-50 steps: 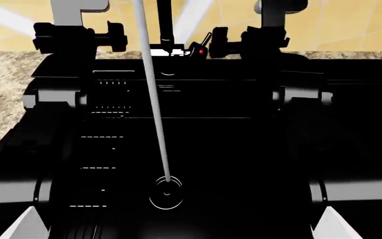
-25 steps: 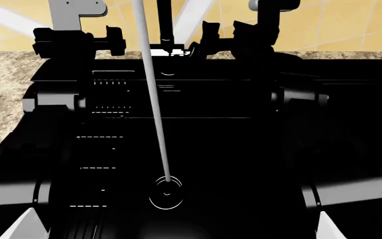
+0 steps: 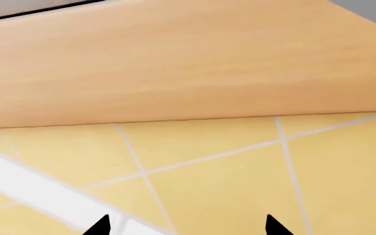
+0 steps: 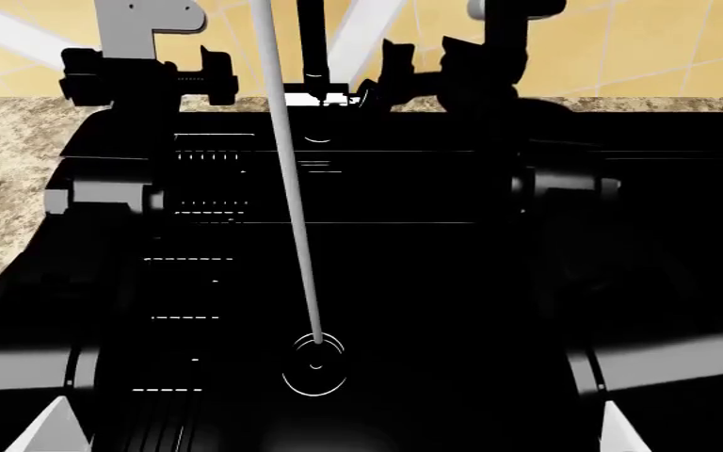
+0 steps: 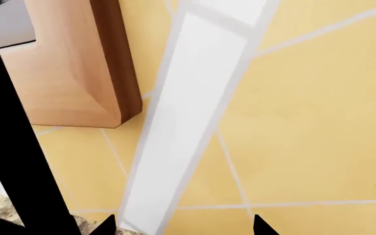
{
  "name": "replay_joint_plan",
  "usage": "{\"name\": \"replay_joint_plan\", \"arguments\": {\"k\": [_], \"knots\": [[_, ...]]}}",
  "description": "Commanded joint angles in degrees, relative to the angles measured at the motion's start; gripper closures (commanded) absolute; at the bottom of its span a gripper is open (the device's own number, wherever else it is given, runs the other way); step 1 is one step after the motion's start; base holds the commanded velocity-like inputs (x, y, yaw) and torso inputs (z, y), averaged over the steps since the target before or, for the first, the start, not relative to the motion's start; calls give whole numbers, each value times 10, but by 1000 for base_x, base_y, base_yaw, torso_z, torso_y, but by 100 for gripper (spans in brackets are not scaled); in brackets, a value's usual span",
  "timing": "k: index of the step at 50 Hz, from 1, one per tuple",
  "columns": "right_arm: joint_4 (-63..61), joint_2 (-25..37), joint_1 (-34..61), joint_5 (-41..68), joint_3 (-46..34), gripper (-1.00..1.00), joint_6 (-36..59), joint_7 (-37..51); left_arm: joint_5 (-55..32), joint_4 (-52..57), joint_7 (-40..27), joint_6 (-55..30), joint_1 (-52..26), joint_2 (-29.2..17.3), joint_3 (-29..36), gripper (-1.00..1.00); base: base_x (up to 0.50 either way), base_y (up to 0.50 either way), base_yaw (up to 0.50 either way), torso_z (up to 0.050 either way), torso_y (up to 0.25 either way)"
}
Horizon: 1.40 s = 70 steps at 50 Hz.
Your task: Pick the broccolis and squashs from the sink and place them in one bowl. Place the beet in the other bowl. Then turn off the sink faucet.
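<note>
The black sink (image 4: 375,282) fills the head view. No broccolis, squashs or beet show in it, and no bowl is in view. A white water stream (image 4: 293,207) runs from the sink faucet (image 4: 313,47) down to the drain ring (image 4: 315,369). My right gripper (image 4: 452,68) hangs open just right of the faucet base (image 4: 324,99). Its near finger (image 4: 399,61) covers the side lever. In the right wrist view the open right gripper (image 5: 182,230) faces the tiled wall, with the black spout (image 5: 11,147) beside it. My left gripper (image 4: 148,68) (image 3: 186,230) is open and empty, left of the faucet.
Speckled granite countertop (image 4: 10,169) borders the sink on the left and behind. A yellow tiled wall (image 4: 663,47) stands right behind the faucet. A wooden cabinet (image 3: 175,63) (image 5: 70,73) hangs above it. Both black forearms lie over the basin's sides.
My right gripper has moved left to the faucet, and the lever's red mark is now hidden behind its finger. The left arm has barely shifted. Water keeps running.
</note>
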Motion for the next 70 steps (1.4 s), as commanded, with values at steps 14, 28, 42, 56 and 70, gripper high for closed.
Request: {"name": "replay_joint_plan", "arguments": {"k": [14, 28, 42, 56, 70], "knots": [[0, 0, 10, -139, 119, -100, -13, 6, -3, 0, 0, 0, 2, -1, 4, -100, 0, 0, 0, 0, 0], [0, 8, 0, -220, 138, -100, 14, 31, -2, 0, 2, 1, 4, -2, 9, -100, 0, 0, 0, 0, 0], [0, 12, -1, -220, 133, -100, 42, 37, 1, 0, 10, -8, 2, -2, 26, -100, 0, 0, 0, 0, 0], [0, 11, 19, -220, 133, -100, 43, 35, -4, 0, 26, -37, -37, -5, 32, -100, 0, 0, 0, 0, 0], [0, 7, 51, -221, 122, -100, 44, 34, -3, 0, 43, -52, -58, -1, 29, -100, 0, 0, 0, 0, 0]]}}
